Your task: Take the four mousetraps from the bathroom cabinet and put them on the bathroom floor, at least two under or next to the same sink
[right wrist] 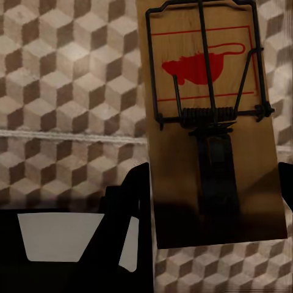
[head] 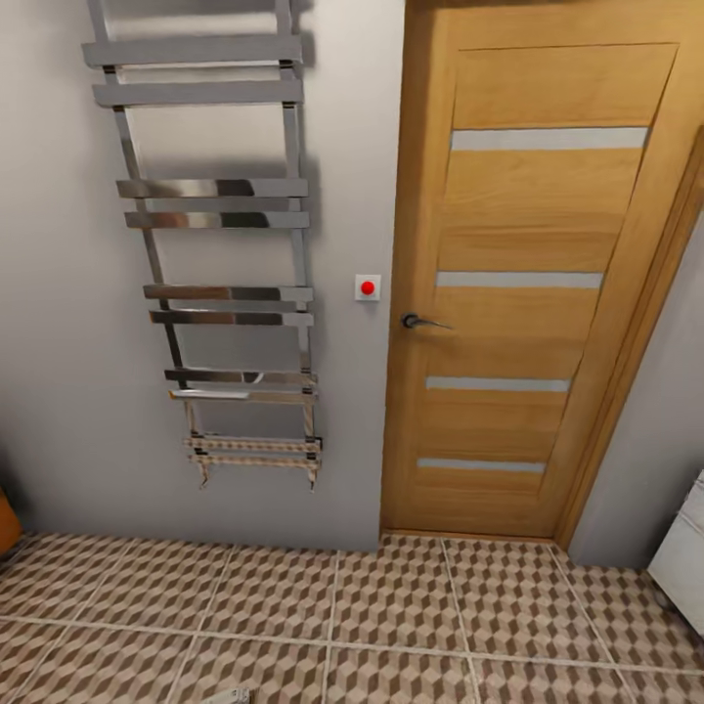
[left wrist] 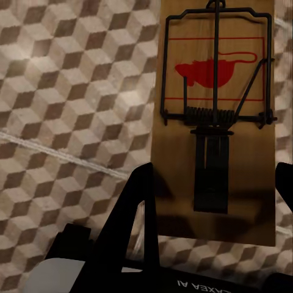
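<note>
In the left wrist view a tan mousetrap [left wrist: 213, 91] with dark wire and a red mouse print sits between two black fingers [left wrist: 139, 207]. My left gripper [left wrist: 213, 201] is shut on its near end, above the cube-pattern bathroom floor [left wrist: 73, 91]. A second mousetrap [right wrist: 207, 79] is held the same way in the right wrist view, with my right gripper [right wrist: 213, 195] shut on it over the tiles [right wrist: 61, 73]. The sink and the other traps are out of view. An orange-brown corner [head: 5, 523] at the head view's left edge may be the cabinet.
Ahead stand a grey wall with a chrome towel radiator [head: 230, 293], a red wall button [head: 368, 287] and a closed wooden door [head: 518, 293]. A white unit [head: 684, 567] juts in at the right. Tiled floor [head: 391, 616] lies in front. A small pale shape [head: 231, 696] touches the bottom edge.
</note>
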`<state>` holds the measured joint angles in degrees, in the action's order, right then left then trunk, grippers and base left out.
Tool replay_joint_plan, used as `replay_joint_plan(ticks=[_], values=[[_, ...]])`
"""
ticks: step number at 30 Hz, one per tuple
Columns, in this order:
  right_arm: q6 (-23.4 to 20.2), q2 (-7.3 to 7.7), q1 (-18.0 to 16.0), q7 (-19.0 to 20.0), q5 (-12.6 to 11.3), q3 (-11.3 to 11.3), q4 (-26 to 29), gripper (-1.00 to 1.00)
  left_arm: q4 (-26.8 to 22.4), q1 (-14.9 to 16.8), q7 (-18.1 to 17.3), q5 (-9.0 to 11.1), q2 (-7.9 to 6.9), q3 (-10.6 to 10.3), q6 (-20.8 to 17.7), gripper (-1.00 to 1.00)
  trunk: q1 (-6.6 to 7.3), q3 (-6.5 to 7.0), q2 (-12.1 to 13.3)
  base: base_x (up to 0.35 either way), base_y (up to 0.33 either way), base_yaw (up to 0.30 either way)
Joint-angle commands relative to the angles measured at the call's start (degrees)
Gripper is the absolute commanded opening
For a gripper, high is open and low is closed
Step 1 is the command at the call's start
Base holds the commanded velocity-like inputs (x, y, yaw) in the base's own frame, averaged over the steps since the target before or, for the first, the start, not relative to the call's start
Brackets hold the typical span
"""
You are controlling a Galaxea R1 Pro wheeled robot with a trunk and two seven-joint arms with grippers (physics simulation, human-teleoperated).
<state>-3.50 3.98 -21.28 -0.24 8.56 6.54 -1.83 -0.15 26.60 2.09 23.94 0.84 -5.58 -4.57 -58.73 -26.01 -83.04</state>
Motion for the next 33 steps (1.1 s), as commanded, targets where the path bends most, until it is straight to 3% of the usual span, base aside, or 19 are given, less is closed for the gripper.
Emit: replay_joint_plan(ticks=[1, 33], values=[[-0.09, 0.0, -0.08, 0.06, 0.49, 0.48, -0.1, -1.0, -0.02, 0.03, 0.2, 0.53, -0.02, -0.48, -0.18, -1.0, 0.0, -0.06, -0.03, 0.0, 0.0, -0.3], [-0.1, -0.01, -0.08, 0.06, 0.49, 0.47, -0.1, -1.0, -0.05, 0.03, 0.28, 0.5, -0.32, -0.54, -0.14, -1.0, 0.0, -0.06, -0.03, 0.0, 0.0, -0.3]])
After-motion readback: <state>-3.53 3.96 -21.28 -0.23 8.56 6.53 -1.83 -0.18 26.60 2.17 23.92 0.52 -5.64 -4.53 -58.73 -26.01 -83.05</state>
